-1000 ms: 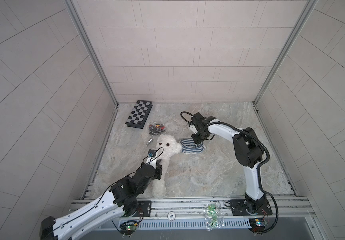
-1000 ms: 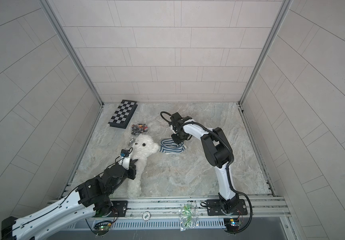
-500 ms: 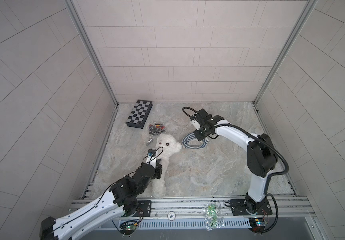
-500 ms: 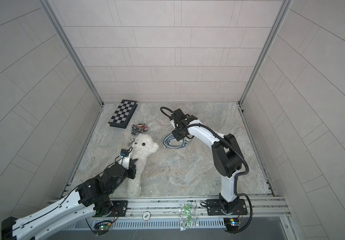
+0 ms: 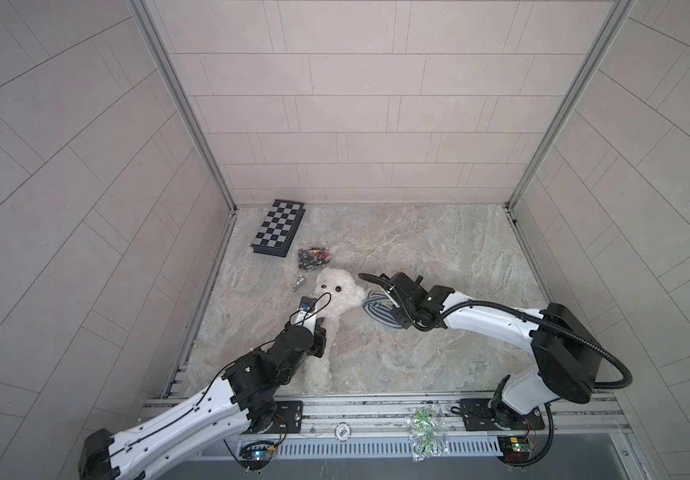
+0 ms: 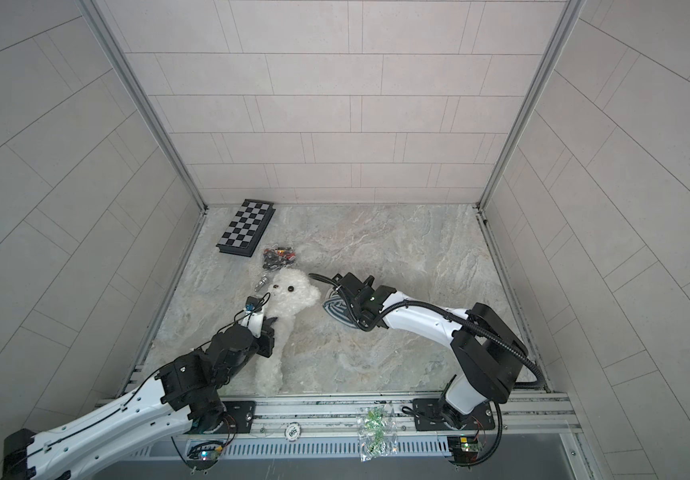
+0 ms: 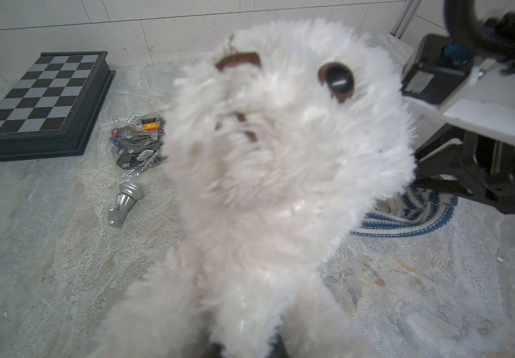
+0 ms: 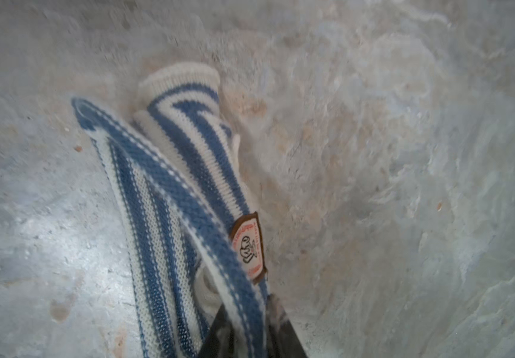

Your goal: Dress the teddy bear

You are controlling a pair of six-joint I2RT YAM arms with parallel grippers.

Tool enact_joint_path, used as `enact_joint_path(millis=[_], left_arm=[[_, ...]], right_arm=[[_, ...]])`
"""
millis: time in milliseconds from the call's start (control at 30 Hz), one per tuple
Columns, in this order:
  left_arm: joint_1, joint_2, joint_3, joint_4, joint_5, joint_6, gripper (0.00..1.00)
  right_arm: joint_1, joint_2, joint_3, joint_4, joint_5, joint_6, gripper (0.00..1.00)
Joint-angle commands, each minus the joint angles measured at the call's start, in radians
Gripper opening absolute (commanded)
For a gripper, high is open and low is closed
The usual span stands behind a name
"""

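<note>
**A:** Where do we find the teddy bear (image 5: 337,297)?

**B:** We see it on the marble table (image 5: 438,257), left of the middle. It lies stretched out, with its head toward the far wall and its legs toward the near rail. Both top views show it that way.

**A:** And our left gripper (image 5: 321,338)?

**B:** It comes in from the bear's left side at the midriff, below the head. In the left wrist view, white fur fills the middle and the bear's face rises just ahead of the camera. We read the jaws as closed on the bear's body, but the fur buries the tips, so we say that with some caution.

**A:** What about our right gripper (image 8: 250,328)?

**B:** Its jaws are clamped on the striped shirt (image 8: 169,173). In the right wrist view the blue-and-white band runs down between the two dark fingers, with the badge just above them. The shirt's far end rests on the table.

**A:** How does the bear lie relative to that gripper?

**B:** In both top views the bear is just to its left. The shirt lies beside the bear's head, and the gripper sits over the shirt, near the bear's ear.

**A:** What else do we have nearby?

**B:** A chessboard (image 5: 278,227) sits by the far left corner. A bag of small pieces (image 5: 313,257) lies between it and the bear's head. A silver chess piece (image 5: 300,284) lies on its side just left of the head.
</note>
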Motion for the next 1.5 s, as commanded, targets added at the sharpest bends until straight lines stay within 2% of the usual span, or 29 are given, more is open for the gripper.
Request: enact_joint_path(millis=[0,200,333,467,667,800,867,1067,1133,1300,1367,1467], left_arm=[[0.005,0.012,0.051,0.008,0.014,0.022,0.0],[0.006,0.041,0.092,-0.084,0.041,-0.004,0.0],[0.006,0.045,0.099,-0.13,0.064,-0.032,0.0],[0.004,0.047,0.109,-0.162,0.104,-0.05,0.0],[-0.038,0.08,0.14,-0.181,0.21,-0.042,0.0],[-0.109,0.185,0.177,-0.193,0.186,-0.014,0.0],[-0.111,0.216,0.173,-0.169,0.193,-0.009,0.0],[-0.11,0.291,0.165,-0.106,0.217,0.002,0.0],[-0.11,0.297,0.16,-0.106,0.223,0.007,0.0],[-0.11,0.34,0.153,-0.077,0.274,0.029,0.0],[-0.11,0.364,0.151,-0.061,0.286,0.029,0.0],[-0.11,0.399,0.153,-0.048,0.285,0.034,0.0]], right_arm=[[0.007,-0.048,-0.026,0.031,-0.054,0.092,0.29],[0.006,-0.081,0.015,0.033,-0.15,0.13,0.47],[0.006,-0.064,0.045,0.042,-0.144,0.112,0.47],[0.005,-0.001,0.093,0.003,-0.137,0.097,0.41],[0.003,0.044,0.127,-0.02,-0.116,0.094,0.17],[-0.011,0.03,0.142,-0.016,-0.105,0.083,0.06],[-0.026,0.017,0.146,-0.014,-0.107,0.072,0.01],[-0.057,-0.038,0.151,-0.006,-0.143,0.019,0.0],[-0.057,-0.048,0.142,-0.006,-0.147,0.009,0.05],[-0.058,-0.035,0.136,-0.008,-0.208,0.002,0.29],[-0.059,-0.028,0.138,-0.008,-0.223,0.008,0.36],[-0.064,-0.001,0.141,-0.008,-0.216,0.009,0.39]])
